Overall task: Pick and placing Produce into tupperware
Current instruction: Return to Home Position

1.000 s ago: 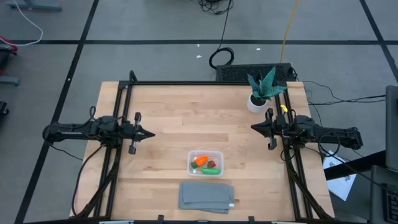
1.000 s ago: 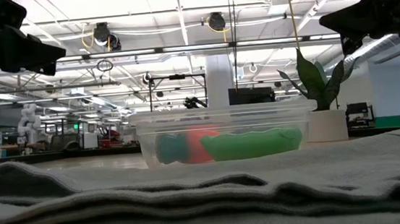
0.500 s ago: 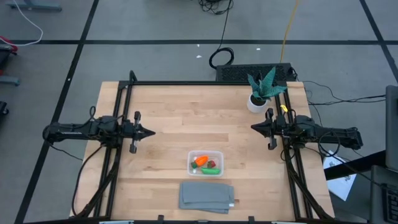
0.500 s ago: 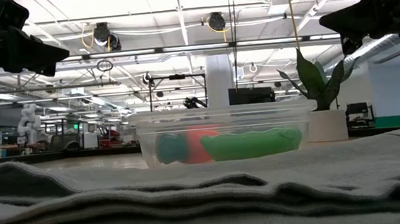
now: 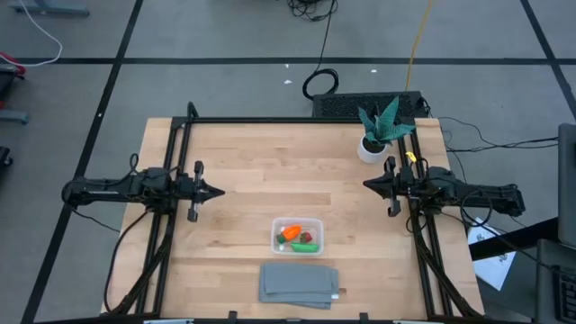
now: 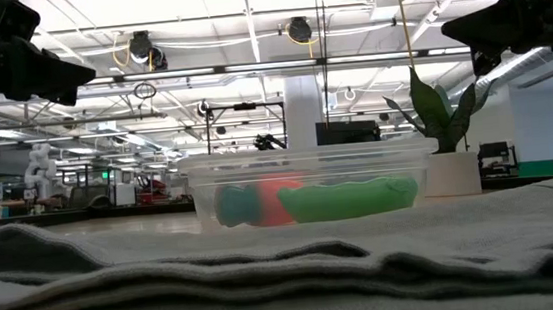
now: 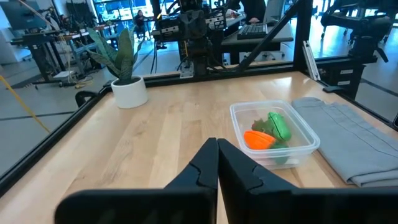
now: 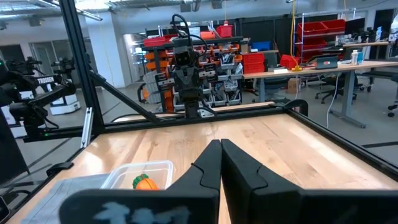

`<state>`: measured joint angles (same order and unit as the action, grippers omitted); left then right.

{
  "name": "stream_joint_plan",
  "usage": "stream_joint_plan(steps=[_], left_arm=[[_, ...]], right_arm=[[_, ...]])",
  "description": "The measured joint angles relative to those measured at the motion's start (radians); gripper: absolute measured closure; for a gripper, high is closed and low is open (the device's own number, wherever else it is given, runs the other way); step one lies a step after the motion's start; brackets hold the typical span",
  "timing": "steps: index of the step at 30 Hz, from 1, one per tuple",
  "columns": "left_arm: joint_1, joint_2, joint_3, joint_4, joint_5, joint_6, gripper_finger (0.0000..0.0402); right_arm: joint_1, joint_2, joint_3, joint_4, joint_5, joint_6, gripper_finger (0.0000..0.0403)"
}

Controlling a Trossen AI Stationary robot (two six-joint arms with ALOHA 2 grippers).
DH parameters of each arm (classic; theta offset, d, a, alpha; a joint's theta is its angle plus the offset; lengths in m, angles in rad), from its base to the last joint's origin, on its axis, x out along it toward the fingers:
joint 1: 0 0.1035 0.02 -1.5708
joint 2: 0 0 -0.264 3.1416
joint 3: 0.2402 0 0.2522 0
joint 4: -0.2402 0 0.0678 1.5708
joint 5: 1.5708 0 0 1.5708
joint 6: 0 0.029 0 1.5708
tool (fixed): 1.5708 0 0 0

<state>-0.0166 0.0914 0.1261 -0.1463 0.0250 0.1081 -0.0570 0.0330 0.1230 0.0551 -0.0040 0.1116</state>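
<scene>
The clear tupperware (image 5: 298,236) stands on the table near its near edge, just beyond a grey cloth. Inside it lie the orange carrot piece (image 5: 290,232), the elongated green piece (image 5: 302,246) and the small red piece (image 5: 307,238); the left wrist view shows the tupperware (image 7: 274,135) with orange and green pieces inside. My left gripper (image 5: 220,192) hovers shut over the table's left side, well away from the tupperware. My right gripper (image 5: 366,184) hovers shut over the right side, also apart from it. In the wrist views the left gripper (image 7: 217,144) and right gripper (image 8: 220,145) have their fingers closed together.
A flat grey folded cloth (image 5: 300,283) lies at the near edge in front of the tupperware. A potted green plant (image 5: 378,130) stands at the far right corner. Bare wood (image 5: 279,171) spreads between the two arms. Black frame rails run along the table's sides.
</scene>
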Motion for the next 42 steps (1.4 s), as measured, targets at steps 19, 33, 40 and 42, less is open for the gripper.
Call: stream_joint_plan(steps=[19, 33, 40, 42], left_arm=[[0.000, 0.000, 0.000, 0.000, 0.000, -0.002, 0.0399], [0.000, 0.000, 0.000, 0.000, 0.000, -0.002, 0.0380], [0.000, 0.000, 0.000, 0.000, 0.000, -0.001, 0.0399], [0.000, 0.000, 0.000, 0.000, 0.000, -0.001, 0.0398]], right_arm=[[0.000, 0.000, 0.000, 0.000, 0.000, 0.000, 0.0403], [0.000, 0.000, 0.000, 0.000, 0.000, 0.000, 0.0403], [0.000, 0.000, 0.000, 0.000, 0.000, 0.000, 0.0403], [0.000, 0.000, 0.000, 0.000, 0.000, 0.000, 0.0403]])
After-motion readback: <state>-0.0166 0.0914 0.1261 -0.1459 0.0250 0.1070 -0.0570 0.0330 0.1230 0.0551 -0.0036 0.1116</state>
